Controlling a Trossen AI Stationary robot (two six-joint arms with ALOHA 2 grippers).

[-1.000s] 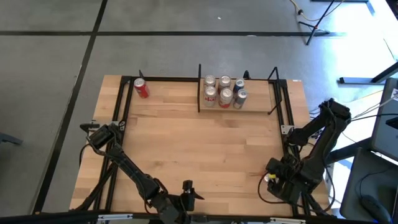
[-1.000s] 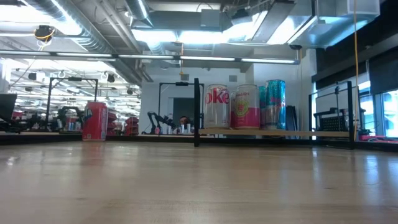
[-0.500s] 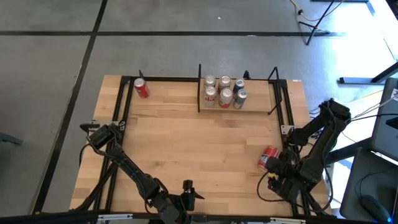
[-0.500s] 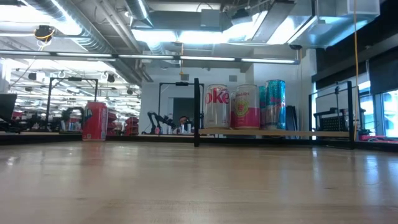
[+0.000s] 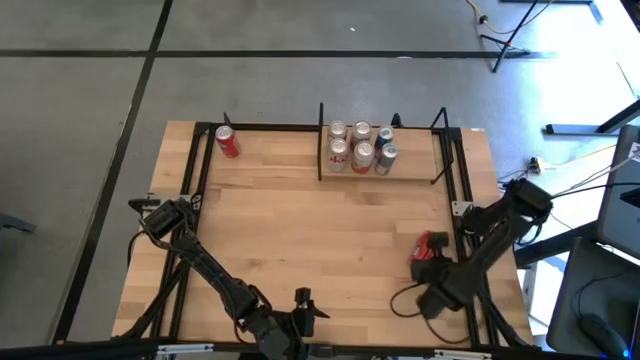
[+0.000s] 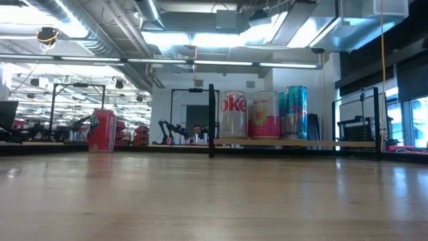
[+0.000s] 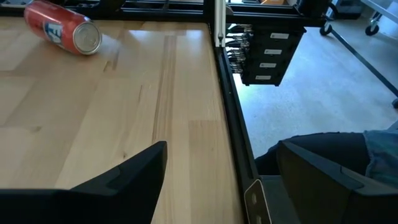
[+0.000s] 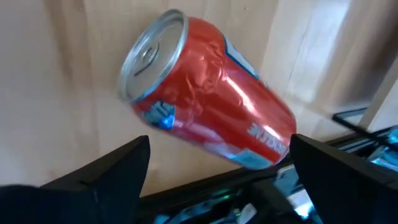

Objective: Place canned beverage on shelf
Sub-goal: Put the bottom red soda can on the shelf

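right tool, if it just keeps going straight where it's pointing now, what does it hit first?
Most likely the red can lying on its side on the tabletop. In the right wrist view it sits directly ahead, between the open fingers of the right tool. How far off it is, I can't tell.

a red can [image 8: 211, 118] lies on its side on the wood table [image 8: 56, 74]. two dark fingers [image 8: 106, 171] are spread wide apart near it.

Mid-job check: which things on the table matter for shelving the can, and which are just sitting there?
Job:
red can lying on its side
right gripper, open around the can
shelf

Just there:
six cans already on shelf
upright red can, far left corner
left gripper, parked near edge
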